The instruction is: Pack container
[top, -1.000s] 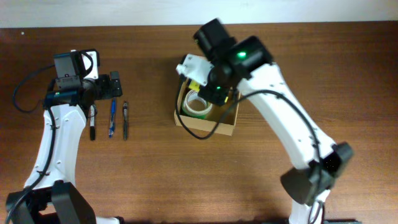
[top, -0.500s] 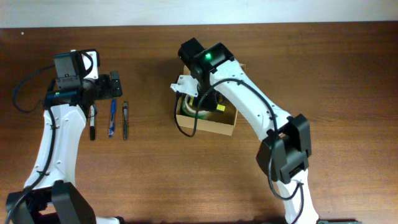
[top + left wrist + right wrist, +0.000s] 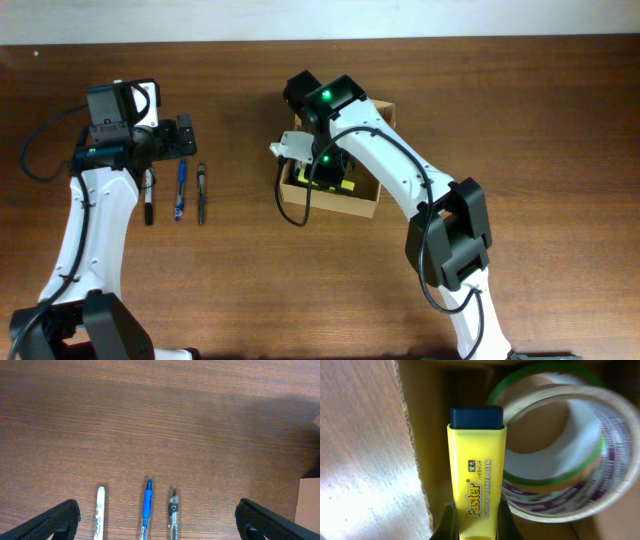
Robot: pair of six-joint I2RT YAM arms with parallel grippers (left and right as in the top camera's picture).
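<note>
Yellow highlighter (image 3: 477, 475) first: we squeeze it tight in our right gripper (image 3: 476, 519), level along the front wall of the container (image 3: 345, 207) mid-table, so it fits beside the tape roll (image 3: 580, 495). Our left gripper (image 3: 160, 520) hangs wide open, holding nothing, above three pens (image 3: 146, 510), likely for the next pick.

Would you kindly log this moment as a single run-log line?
right gripper: shut on yellow highlighter, over container beside tape rolls | left gripper: open above three pens
</note>
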